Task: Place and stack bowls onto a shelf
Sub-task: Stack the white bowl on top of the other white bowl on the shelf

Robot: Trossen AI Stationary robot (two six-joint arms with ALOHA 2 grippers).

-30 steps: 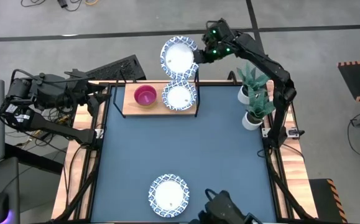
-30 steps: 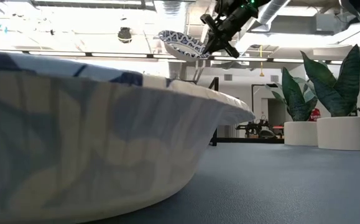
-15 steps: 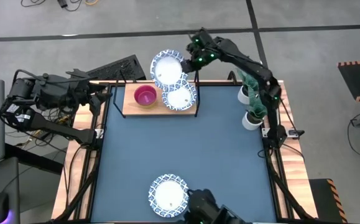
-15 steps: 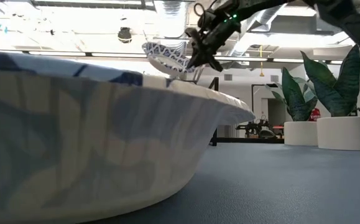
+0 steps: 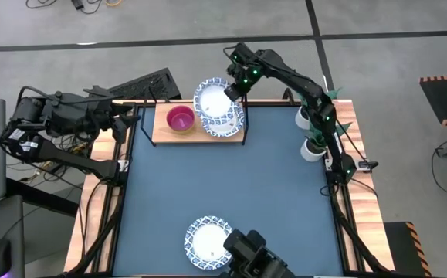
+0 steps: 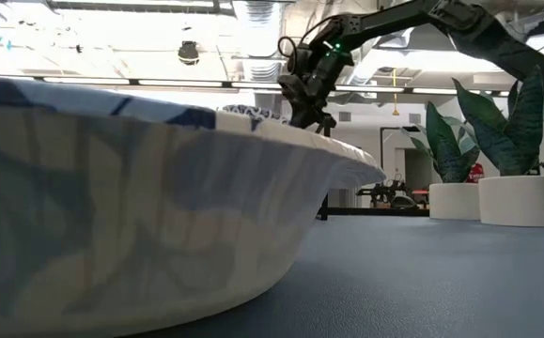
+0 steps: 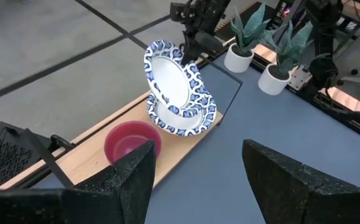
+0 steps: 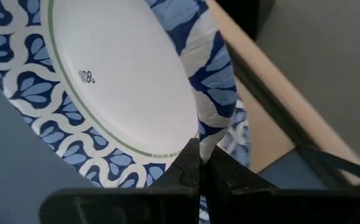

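Observation:
My right gripper (image 5: 237,80) is shut on a white bowl with a blue patterned rim (image 5: 213,100), held tilted over a second such bowl (image 5: 227,123) that sits on the wooden shelf (image 5: 161,130). A magenta bowl (image 5: 181,118) stands on the shelf to their left. A third patterned bowl (image 5: 210,241) rests on the table's near edge and fills the low view (image 6: 140,207). My left gripper (image 7: 195,180) is open and empty, off the table's far left corner. My right gripper pinches the held bowl's rim (image 8: 208,134) between its two fingers, one on the inner face and one on the underside. The fingers slant down from above the shelf's far right. The bowl stands steeply tilted (image 7: 170,78), its low edge at the shelf bowl (image 7: 183,119); I cannot tell if they touch.
Two potted plants in white pots (image 5: 313,147) stand at the table's right edge, close under my right arm. A black wire post of the shelf (image 5: 244,116) rises beside the stacked bowls. A black box with a mesh face lies beyond the far left corner.
My right gripper has carried the patterned bowl from beyond the shelf's far edge toward the table's left and near side, and down onto the shelf bowl. The bowl has tipped steeper as it came down.

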